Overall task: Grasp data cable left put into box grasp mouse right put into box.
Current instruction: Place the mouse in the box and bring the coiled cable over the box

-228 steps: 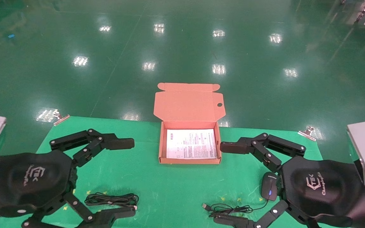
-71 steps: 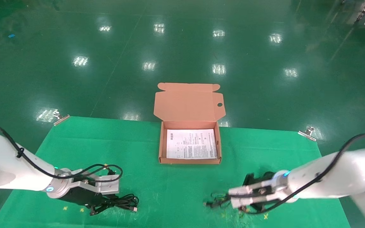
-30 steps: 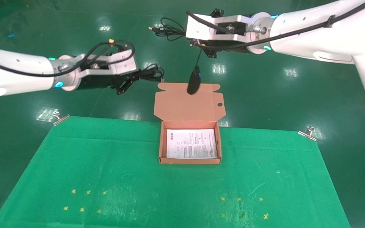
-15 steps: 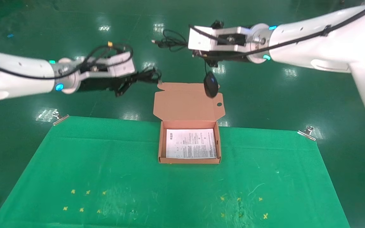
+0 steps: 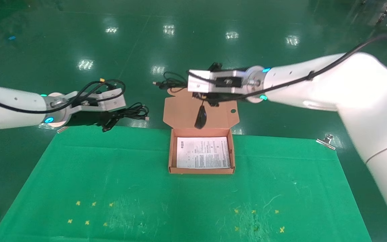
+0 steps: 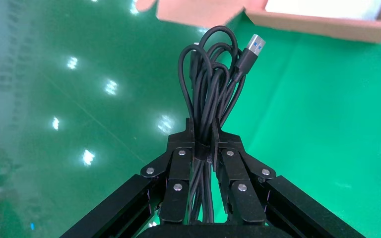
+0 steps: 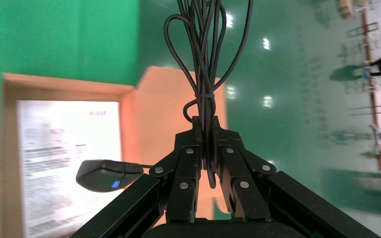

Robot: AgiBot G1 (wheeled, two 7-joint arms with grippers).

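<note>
Head view, left hand (image 5: pixel 111 122): held in the air off the far left edge of the desk (image 5: pixel 79 174), clenched on the data cable (image 5: pixel 131 112).
Head view, data cable: black looped bundle sticking out of the left hand toward the box (image 5: pixel 201 169), its plug end nearest the box, well apart from it.
Head view, right hand (image 5: pixel 210 97): held in front of the open lid of the box, clenched on the bundled cord (image 5: pixel 168 82) of the mouse (image 5: pixel 200 120).
Head view, mouse: hangs by its cord below the right hand, in front of the lid, just above the far edge of the box.
Head view, box: open on the green desk, below the right hand and to the right of the left one; a printed sheet (image 5: pixel 203 153) lies flat inside.
Left wrist view, left hand (image 6: pixel 203 148): both fingers (image 6: pixel 181 148) pressed against the data cable (image 6: pixel 211 89), which passes between them.
Left wrist view, data cable: loops and silver plug extend beyond the fingertips, toward the box (image 6: pixel 322 25).
Right wrist view, right hand (image 7: pixel 206 136): fingers closed on the cord (image 7: pixel 206 54), whose loops extend beyond the fingertips.
Right wrist view, mouse (image 7: pixel 106 174): hangs beside the right hand, over the box (image 7: pixel 129 124) and its printed sheet (image 7: pixel 64 158), blue light showing.
</note>
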